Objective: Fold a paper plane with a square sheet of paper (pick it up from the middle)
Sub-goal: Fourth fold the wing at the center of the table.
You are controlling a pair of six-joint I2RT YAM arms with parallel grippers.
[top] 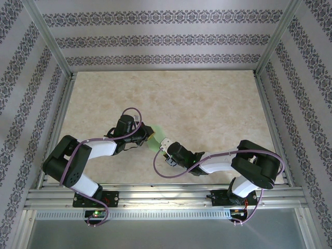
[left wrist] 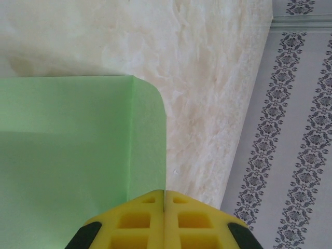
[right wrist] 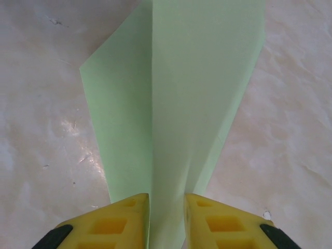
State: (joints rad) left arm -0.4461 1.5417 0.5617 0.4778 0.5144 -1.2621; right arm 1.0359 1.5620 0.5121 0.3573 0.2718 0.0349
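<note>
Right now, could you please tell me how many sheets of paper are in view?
1. The green sheet is pinched by the left gripper, its other end between the right gripper's fingers. Anything beneath it would be hidden.

You are working under bright, even, diffuse light; shadows on the table (top: 207, 104) are soft and short. Expect faint glare on it left of the paper (right wrist: 207, 78) in the right wrist view. Both wrist views blur slightly at the bottom edge.
</note>
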